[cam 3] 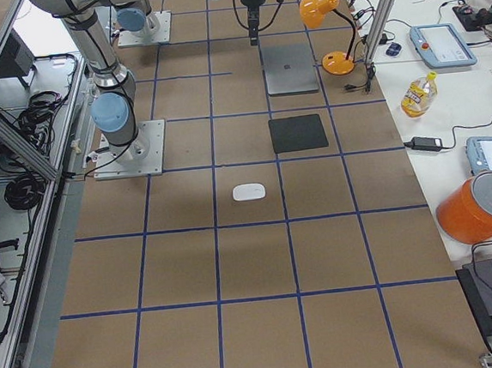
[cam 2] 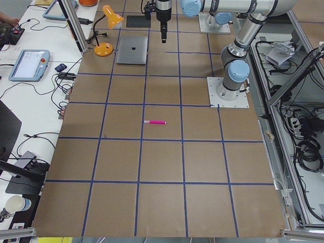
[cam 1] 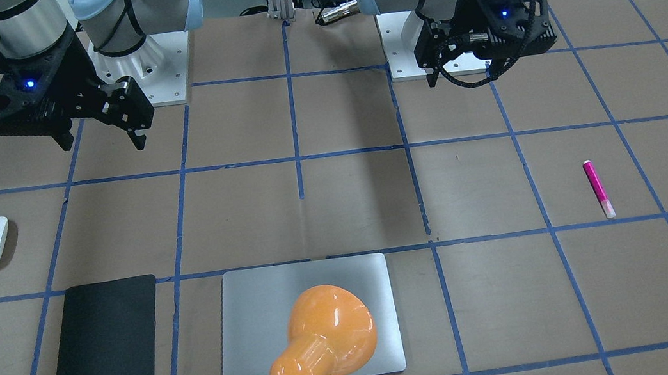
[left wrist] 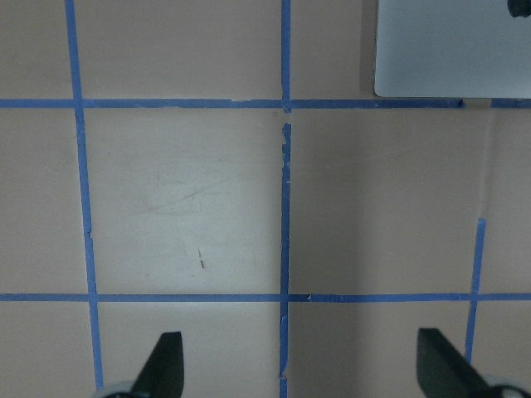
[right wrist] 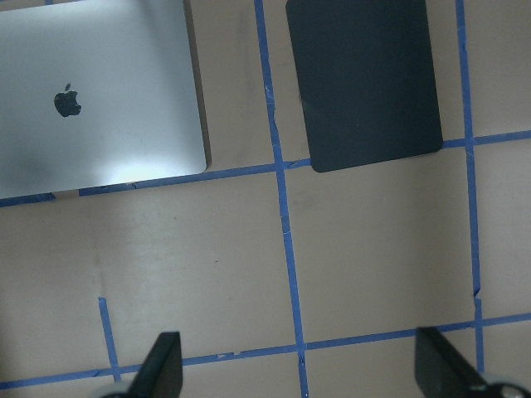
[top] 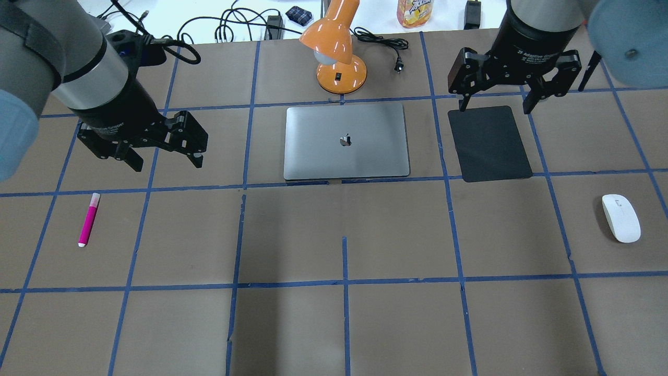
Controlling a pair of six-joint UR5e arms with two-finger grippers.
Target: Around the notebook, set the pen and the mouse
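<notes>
The silver-grey notebook (top: 346, 141) lies closed at the middle of the table's far side. The magenta pen (top: 88, 219) rests on the table at the left, a little nearer than my left gripper (top: 168, 165). That gripper hovers open and empty between the pen and the notebook, whose corner (left wrist: 452, 46) shows in the left wrist view. The white mouse (top: 621, 218) sits far right. My right gripper (top: 494, 108) hangs open and empty over bare table nearer than the black mat, well away from the mouse.
A matte black mat (top: 489, 143) lies just right of the notebook. An orange desk lamp (top: 336, 57) stands behind the notebook, its head leaning over it (cam 1: 328, 337). Cables and a bottle (top: 415, 11) lie past the far edge. Blue tape lines grid the brown tabletop.
</notes>
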